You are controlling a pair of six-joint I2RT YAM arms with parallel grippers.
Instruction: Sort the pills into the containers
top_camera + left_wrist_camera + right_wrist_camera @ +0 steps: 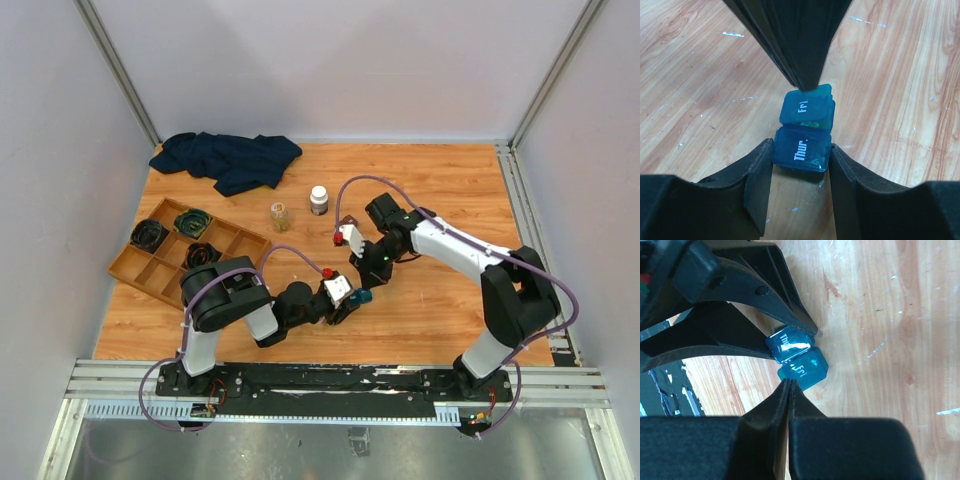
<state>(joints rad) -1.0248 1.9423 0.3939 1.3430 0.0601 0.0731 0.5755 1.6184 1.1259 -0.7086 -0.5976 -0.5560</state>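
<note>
Left arm folded low, forearm reaching right across the worktop [440, 190]. Left tool [801, 159] clamped on the "Thur" cell of the teal pill case [805, 127], which lies on the worktop, centre-front. Right arm bent at the elbow; right tool [790, 384] angled down, fingers pressed together, tip at the "Fri" cell's edge.

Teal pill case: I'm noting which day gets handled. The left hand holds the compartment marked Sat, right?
Not quite. The left hand holds the compartment marked Thur, not Sat. The left wrist view shows the label between its fingers, with the Fri compartment just beyond.
</note>
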